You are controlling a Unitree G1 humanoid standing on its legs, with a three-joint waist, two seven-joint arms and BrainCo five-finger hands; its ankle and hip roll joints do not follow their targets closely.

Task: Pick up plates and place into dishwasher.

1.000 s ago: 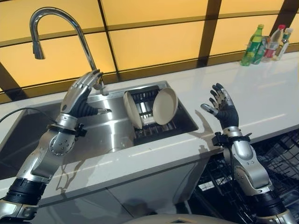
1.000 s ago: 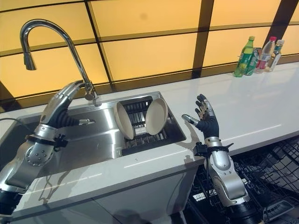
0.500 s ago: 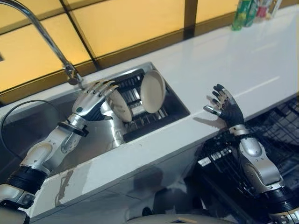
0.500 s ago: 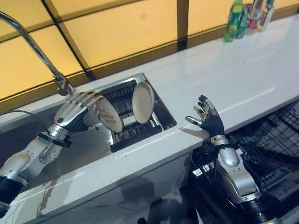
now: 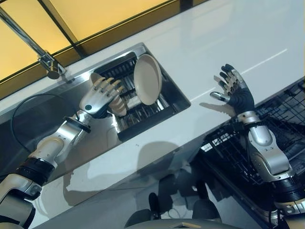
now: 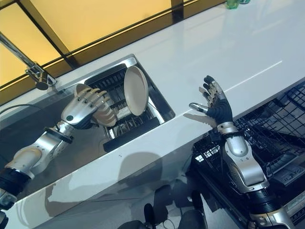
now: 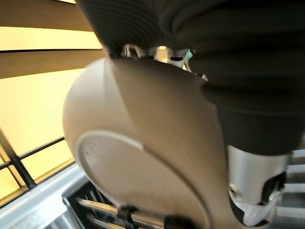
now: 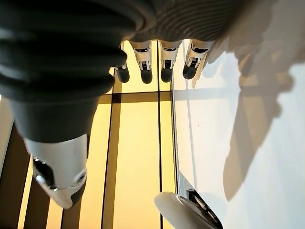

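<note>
The left robot hand (image 5: 97, 98) is open at the near plate (image 7: 143, 157); the right robot hand (image 5: 236, 93) hovers spread above the worktop (image 5: 248, 43).

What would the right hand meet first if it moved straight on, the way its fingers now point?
Probably nothing close. The right hand is open above the white counter, fingers pointing up and away over it; the wrist view shows the yellow wall panels beyond. Depth is unclear.

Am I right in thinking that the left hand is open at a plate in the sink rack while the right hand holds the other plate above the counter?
Not quite: the right hand holds nothing, its fingers spread above the counter, as the left eye view shows. The other plate stands in the sink rack. The left hand is indeed at a plate.
</note>
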